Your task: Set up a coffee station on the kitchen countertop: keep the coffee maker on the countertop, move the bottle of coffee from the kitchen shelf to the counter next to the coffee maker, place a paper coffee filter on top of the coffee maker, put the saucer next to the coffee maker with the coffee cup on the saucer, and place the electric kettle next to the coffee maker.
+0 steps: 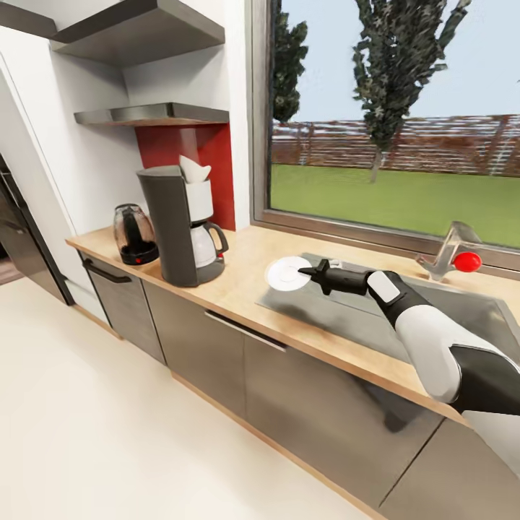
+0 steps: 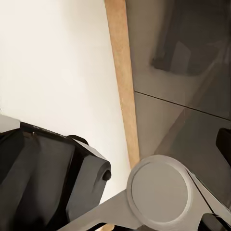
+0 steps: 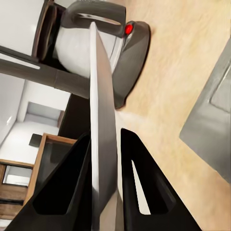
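Right claw (image 3: 103, 192) grips flat white saucer (image 1: 287, 274) edge-on.

The counter (image 1: 245, 282) looks like light, matt wood grain above smooth grey cabinet fronts (image 1: 318, 404). The saucer (image 1: 287, 273) is smooth glossy white, the electric kettle (image 1: 134, 232) smoky glass on black plastic, the sink (image 1: 462, 310) brushed metal.

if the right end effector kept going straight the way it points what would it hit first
Probably the coffee maker: the right end effector, shut on the saucer, aims along the countertop at its carafe and base. Depth is unclear.
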